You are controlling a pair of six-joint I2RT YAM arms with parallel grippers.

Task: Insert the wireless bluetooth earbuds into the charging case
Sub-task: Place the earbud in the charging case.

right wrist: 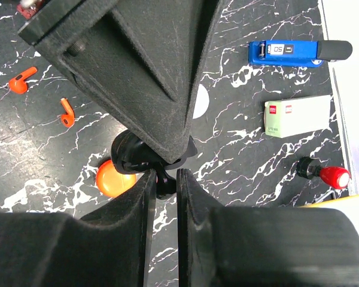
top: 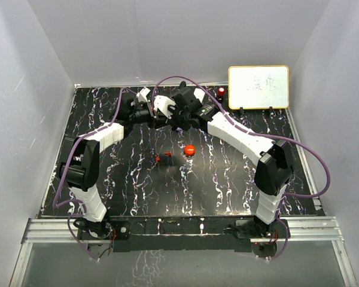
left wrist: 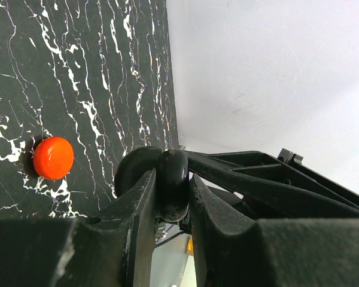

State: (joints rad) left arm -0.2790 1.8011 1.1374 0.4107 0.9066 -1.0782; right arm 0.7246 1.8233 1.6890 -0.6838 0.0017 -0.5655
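The left fingers (left wrist: 148,186) are clamped nearly closed on a glossy black rounded plastic case (left wrist: 173,161), held on edge, presumably to present it to the other arm. The right fingers (right wrist: 146,194) are closed to a slit at a thin dark edge of that case (whether it is pinched, I cannot tell), probably to work the lid. Two small orange-red plastic earbuds (right wrist: 66,113) lie on the black white-veined worktop (right wrist: 239,149), well apart from the right fingers and not yet loaded.
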